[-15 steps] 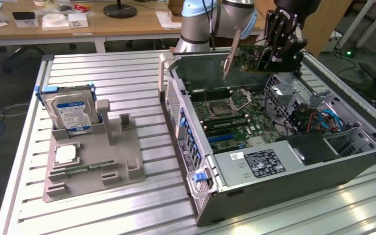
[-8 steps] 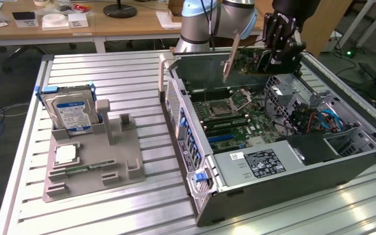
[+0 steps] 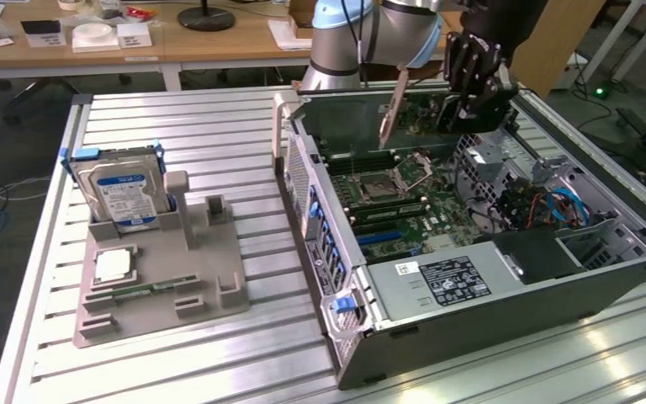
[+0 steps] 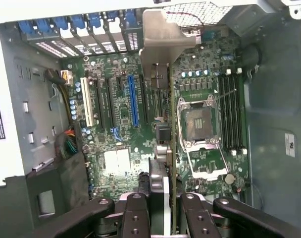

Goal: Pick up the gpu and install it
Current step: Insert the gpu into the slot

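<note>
In the exterior view, the open computer case (image 3: pixel 638 261) lies on the table (image 3: pixel 188 118) toward the exterior view's right edge. A grey holder (image 3: pixel 216 286) carrying a blue-labelled hard drive (image 3: pixel 124 189) sits near the opposite edge, well apart from the work. The jaws hang over the far end of the case, closed part-way onto the gpu (image 3: pixel 419 109), which they grip by its upper edge. The card stands on edge above the motherboard (image 3: pixel 413 202) and looks clear of it. Its metal end bracket (image 3: pixel 390 105) points toward the case's slotted rear wall. In the wrist view, the black fingers (image 4: pixel 136 218) press against either face of the gpu (image 4: pixel 171 144), so the card is seen edge-on running straight away from the camera. Its bracket (image 4: pixel 163 39) is at the far end, close to the row of blue rear latches (image 4: pixel 71 22). The card's long axis lies parallel to the expansion slots. The long blue slot (image 4: pixel 133 99) does not sit under the card's edge. It lies off to one side, the side away from the empty CPU socket (image 4: pixel 197 124) and the memory slots (image 4: pixel 232 119). As I judge it, the gap to close is sideways across the slots and then downward, and the card needs no turning.
</note>
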Controlling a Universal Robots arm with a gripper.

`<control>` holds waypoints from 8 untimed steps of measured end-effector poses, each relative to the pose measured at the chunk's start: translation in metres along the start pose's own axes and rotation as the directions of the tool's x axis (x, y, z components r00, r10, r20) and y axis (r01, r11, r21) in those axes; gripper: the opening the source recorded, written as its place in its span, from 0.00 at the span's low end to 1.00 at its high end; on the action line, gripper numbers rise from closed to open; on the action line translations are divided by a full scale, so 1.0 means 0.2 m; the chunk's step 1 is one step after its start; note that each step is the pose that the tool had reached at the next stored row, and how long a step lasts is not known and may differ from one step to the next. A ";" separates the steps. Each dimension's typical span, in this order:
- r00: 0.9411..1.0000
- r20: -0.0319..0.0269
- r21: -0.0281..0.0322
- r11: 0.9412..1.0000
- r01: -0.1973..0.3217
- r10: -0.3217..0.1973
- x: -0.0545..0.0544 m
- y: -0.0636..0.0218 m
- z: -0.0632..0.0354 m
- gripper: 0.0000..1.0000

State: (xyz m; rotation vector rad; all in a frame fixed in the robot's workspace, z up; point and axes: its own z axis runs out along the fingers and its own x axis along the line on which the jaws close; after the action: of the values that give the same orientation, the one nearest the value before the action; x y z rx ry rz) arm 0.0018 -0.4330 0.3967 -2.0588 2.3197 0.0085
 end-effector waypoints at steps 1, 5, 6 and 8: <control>1.000 0.000 0.000 1.000 0.015 -0.015 0.00 0.001 0.007 0.28; 0.999 0.005 -0.001 0.999 0.038 -0.038 0.00 0.004 0.034 0.28; 0.999 0.009 -0.001 0.999 0.038 -0.038 0.00 0.004 0.041 0.28; 0.999 0.011 -0.001 0.999 0.046 -0.046 0.00 0.011 0.058 0.28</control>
State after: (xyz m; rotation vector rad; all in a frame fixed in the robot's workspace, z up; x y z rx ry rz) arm 0.0000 -0.4326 0.3850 -2.1071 2.2660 0.0200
